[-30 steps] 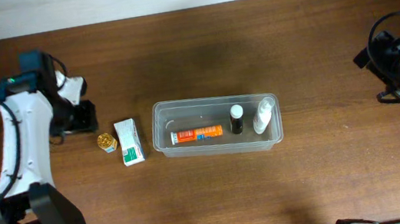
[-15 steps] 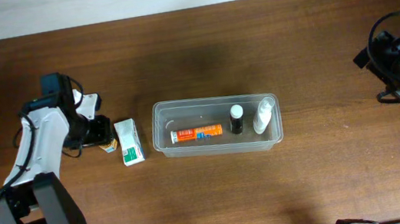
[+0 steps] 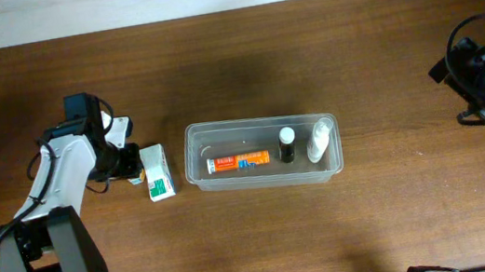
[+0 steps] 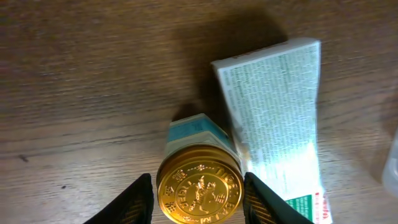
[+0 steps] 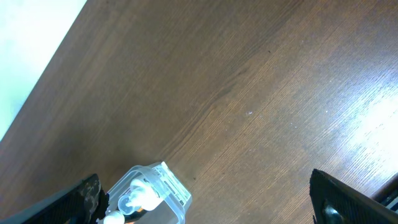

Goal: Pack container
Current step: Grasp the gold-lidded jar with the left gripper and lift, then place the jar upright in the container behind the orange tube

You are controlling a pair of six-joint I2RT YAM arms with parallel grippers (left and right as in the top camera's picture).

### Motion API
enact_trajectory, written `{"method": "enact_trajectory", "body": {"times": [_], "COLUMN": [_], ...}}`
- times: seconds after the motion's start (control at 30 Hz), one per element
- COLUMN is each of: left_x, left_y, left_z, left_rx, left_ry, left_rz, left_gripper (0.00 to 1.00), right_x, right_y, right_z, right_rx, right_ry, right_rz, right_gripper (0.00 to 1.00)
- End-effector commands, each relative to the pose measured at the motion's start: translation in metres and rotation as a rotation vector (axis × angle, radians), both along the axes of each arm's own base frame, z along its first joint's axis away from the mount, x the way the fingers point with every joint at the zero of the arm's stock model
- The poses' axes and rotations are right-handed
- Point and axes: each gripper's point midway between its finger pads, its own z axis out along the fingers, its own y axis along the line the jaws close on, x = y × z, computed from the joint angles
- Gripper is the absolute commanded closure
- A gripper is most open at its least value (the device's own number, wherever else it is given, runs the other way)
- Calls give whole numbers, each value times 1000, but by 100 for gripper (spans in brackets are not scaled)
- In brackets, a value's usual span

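— How is the left pincer [image 4: 198, 198] held?
— Released, spread either side of a small gold-lidded jar [image 4: 199, 180] beside a white-and-green cardboard box [image 4: 277, 118].
— And the clear rectangular plastic container [image 3: 259, 120]?
— Set mid-worktop [image 3: 330, 228], just past the box. The right pincer [image 5: 205, 193] is held released, well apart.

We see the left end effector [image 4: 198, 198] pointing down, fingers parted, and the right end effector [image 5: 211, 200] spread wide.
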Motion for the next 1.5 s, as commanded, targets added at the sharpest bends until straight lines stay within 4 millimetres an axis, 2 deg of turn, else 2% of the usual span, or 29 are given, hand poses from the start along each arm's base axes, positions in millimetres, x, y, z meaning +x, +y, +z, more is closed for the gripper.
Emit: {"method": "enact_trajectory", "body": {"times": [0.0,0.1,0.17,0.33,0.4,0.57,0.7,1.0,1.17,1.3,1.37,1.47], "left_x": [-5,-6,-9,-14,-14,-13,-7,16,11,21,25,26], "left_y": [4,4,4,3,3,4,4,6,-3,-29,-50,-82], "left_z": [-11,-18,-27,-43,-43,-42,-34,11,44,84,108,134], "left_rx": [24,22,19,15,15,15,15,23,22,27,28,26], "left_ry": [34,53,80,128,129,124,112,48,70,15,-28,-79], "left_rz": [9,9,8,8,8,7,8,8,-17,-87,-140,-222], "left_gripper": [53,52,47,53,57,59,64,64,69,69,69,69], "right_x": [-1,-1,-1,0,-1,-1,-1,-1,-1,-1,-1,-1], "right_y": [-4,-4,-4,-4,-4,-4,-4,-4,-4,-4,-4,-4], "right_z": [0,0,0,0,0,0,0,0,0,0,0,0], "right_rx": [-10,-10,-10,-10,-10,-10,-10,-10,-10,-10,-10,-10], "right_ry": [4,4,4,4,4,4,4,4,4,4,4,4], "right_rz": [-14,-14,-14,-14,-14,-14,-14,-14,-14,-14,-14,-14], "right_gripper": [2,1,1,1,2,2,1,2,1,1,1,1]}}
